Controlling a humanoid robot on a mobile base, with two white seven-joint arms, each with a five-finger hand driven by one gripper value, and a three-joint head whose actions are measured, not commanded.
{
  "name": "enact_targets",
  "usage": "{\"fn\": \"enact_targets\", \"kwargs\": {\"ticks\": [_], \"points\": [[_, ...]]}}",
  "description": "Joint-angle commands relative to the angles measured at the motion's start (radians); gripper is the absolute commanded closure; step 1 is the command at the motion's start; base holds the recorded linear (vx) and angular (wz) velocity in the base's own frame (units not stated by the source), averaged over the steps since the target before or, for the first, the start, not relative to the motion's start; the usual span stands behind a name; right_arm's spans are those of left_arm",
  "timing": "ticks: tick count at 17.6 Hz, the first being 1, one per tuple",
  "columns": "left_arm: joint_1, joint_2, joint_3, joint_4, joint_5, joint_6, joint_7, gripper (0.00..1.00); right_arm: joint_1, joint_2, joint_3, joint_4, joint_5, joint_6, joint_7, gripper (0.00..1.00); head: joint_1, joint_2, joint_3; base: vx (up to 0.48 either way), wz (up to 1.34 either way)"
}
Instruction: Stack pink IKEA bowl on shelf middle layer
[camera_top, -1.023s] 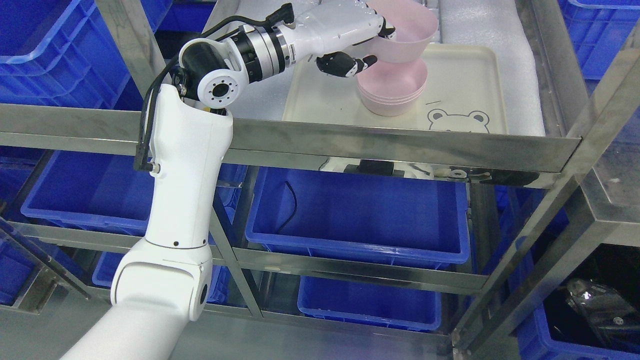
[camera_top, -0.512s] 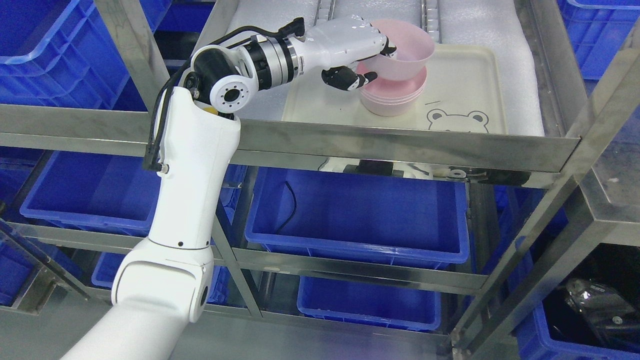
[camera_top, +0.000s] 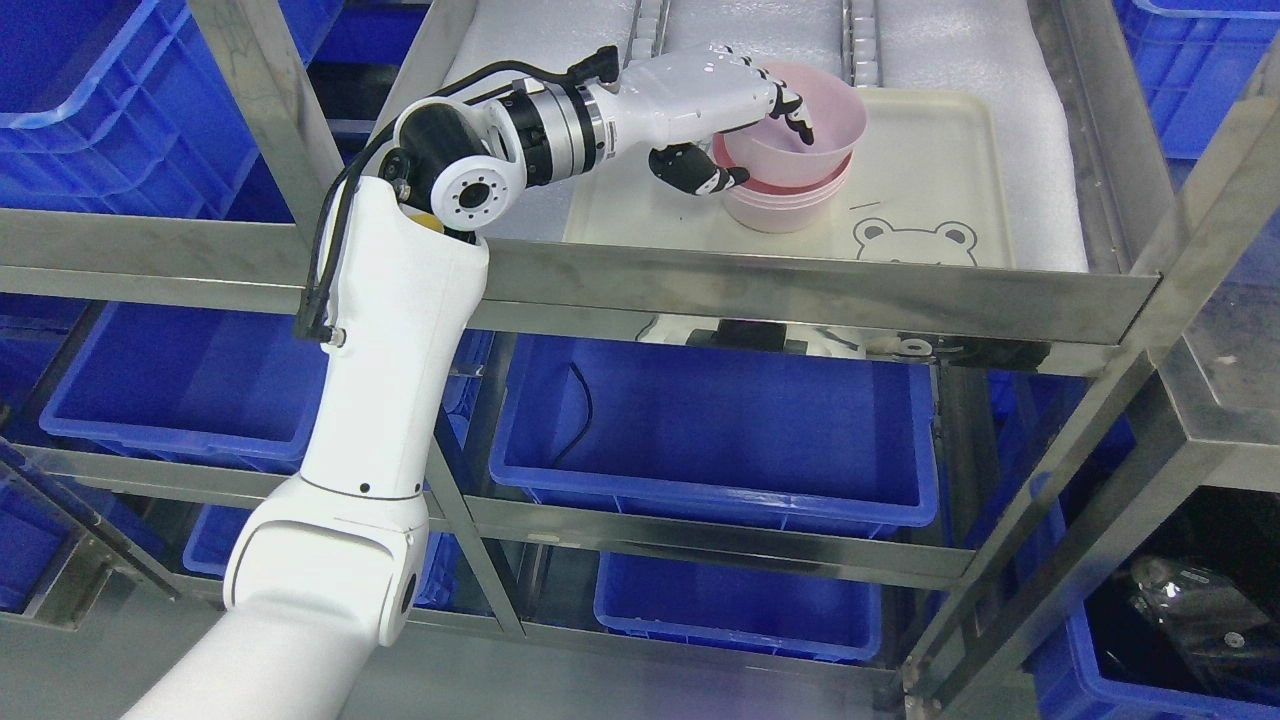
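The left hand (camera_top: 735, 125) reaches in over the steel shelf rail (camera_top: 800, 285) from the left and is letting go of a pink bowl (camera_top: 800, 125) at its near-left rim: the fingers (camera_top: 795, 108) hook over the edge and dip inside, while the dark-tipped thumb (camera_top: 700, 172) sits outside, low against the wall. The grip is loosening, the fingers only partly curled. That bowl sits tilted a little, nested partway into the stack of pink bowls (camera_top: 785, 205) beneath it, its rim higher than theirs. The stack stands on a cream tray (camera_top: 940, 170) with a bear face (camera_top: 918, 243) drawn near its front edge, just right of the stack. The tray rests on white foam padding (camera_top: 1030, 150). Blue bins (camera_top: 720, 440) fill the shelves below and to the sides
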Motion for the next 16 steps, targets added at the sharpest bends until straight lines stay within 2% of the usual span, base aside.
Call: {"fn": "enact_targets", "kwargs": {"ticks": [1, 3, 5, 9, 10, 12, 14, 16], "points": [[-0.010, 0.018, 0.027, -0.005, 0.006, -0.005, -0.011, 0.33, 0.023, -0.017, 0.000, -0.017, 0.000, 0.001, 0.000, 0.00, 0.0000, 0.000, 0.000, 0.000, 0.00], [-0.001, 0.018, 0.073, -0.042, 0.015, -0.005, -0.014, 0.14, 0.023, -0.017, 0.000, -0.017, 0.000, 0.001, 0.000, 0.00, 0.0000, 0.000, 0.000, 0.000, 0.00], [0.011, 0.018, 0.099, -0.064, 0.066, -0.001, -0.015, 0.01, 0.023, -0.017, 0.000, -0.017, 0.000, 0.001, 0.000, 0.00, 0.0000, 0.000, 0.000, 0.000, 0.00], [0.013, 0.018, 0.141, -0.062, 0.344, 0.018, -0.077, 0.00, 0.023, -0.017, 0.000, -0.017, 0.000, 0.001, 0.000, 0.00, 0.0000, 0.000, 0.000, 0.000, 0.00], [0.014, 0.018, 0.161, -0.062, 0.432, 0.063, -0.072, 0.00, 0.023, -0.017, 0.000, -0.017, 0.000, 0.001, 0.000, 0.00, 0.0000, 0.000, 0.000, 0.000, 0.00], [0.014, 0.018, 0.152, -0.062, 0.594, 0.075, -0.049, 0.00, 0.023, -0.017, 0.000, -0.017, 0.000, 0.001, 0.000, 0.00, 0.0000, 0.000, 0.000, 0.000, 0.00], [0.019, 0.018, 0.079, -0.062, 0.714, 0.078, 0.044, 0.00, 0.023, -0.017, 0.000, -0.017, 0.000, 0.001, 0.000, 0.00, 0.0000, 0.000, 0.000, 0.000, 0.00], [0.064, 0.018, -0.070, -0.076, 0.744, 0.069, 0.194, 0.00, 0.023, -0.017, 0.000, -0.017, 0.000, 0.001, 0.000, 0.00, 0.0000, 0.000, 0.000, 0.000, 0.00]]}}
